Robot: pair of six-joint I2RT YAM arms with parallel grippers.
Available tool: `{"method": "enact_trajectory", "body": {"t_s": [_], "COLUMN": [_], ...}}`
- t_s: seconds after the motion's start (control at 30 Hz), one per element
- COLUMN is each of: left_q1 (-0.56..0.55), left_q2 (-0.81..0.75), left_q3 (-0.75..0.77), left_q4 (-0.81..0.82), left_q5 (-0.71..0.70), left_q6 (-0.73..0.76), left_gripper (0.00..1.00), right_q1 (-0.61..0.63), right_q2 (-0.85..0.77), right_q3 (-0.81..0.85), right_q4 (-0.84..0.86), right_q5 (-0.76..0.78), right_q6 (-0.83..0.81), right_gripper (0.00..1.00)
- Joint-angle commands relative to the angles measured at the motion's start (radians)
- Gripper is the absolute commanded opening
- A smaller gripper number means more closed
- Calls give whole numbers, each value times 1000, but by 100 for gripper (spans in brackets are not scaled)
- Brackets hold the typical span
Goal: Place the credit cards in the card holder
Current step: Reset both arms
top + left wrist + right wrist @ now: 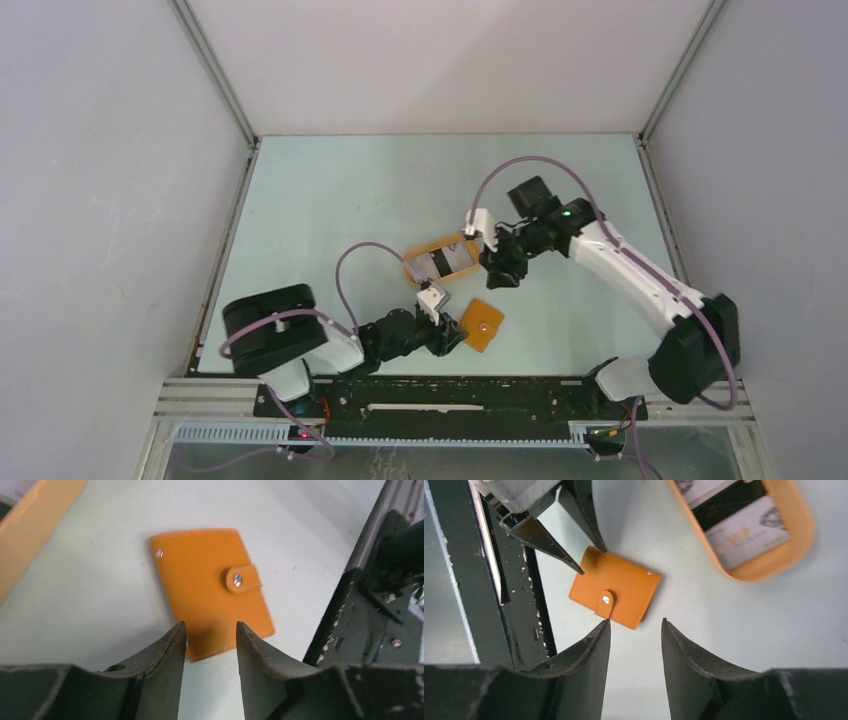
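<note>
The orange-brown card holder (482, 325) lies flat and snapped closed on the table. It also shows in the left wrist view (210, 590) and the right wrist view (616, 587). My left gripper (456, 335) is open and empty, its tips over the holder's near corner (209, 625). The credit cards (442, 262), pale and dark, lie in the oval orange tray (470, 270), which also shows in the right wrist view (796, 535) with the cards (739, 525). My right gripper (500, 278) is open and empty above the table between tray and holder (635, 621).
The black base rail (450, 385) runs along the near edge just below the holder. White enclosure walls stand on the left, right and back of the pale table.
</note>
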Motion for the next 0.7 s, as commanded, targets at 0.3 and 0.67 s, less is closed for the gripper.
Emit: {"method": "enact_trajectory", "body": {"t_s": [0.3,0.67], "left_q1": [43,376], "left_q2": [-562,-943], "left_q3": [337,575], "left_q4": [-939,-1331], "left_q5": [-35,165], "left_q6": [133,90], "left_gripper": [55,94], "right_q1": [-466,-686], "right_q2": [-502,-668], "right_q3": [-25,5], "right_q4": [60,303], "right_q5": [-339,-253], "right_q6": [94,709], "right_gripper": [72,100]}}
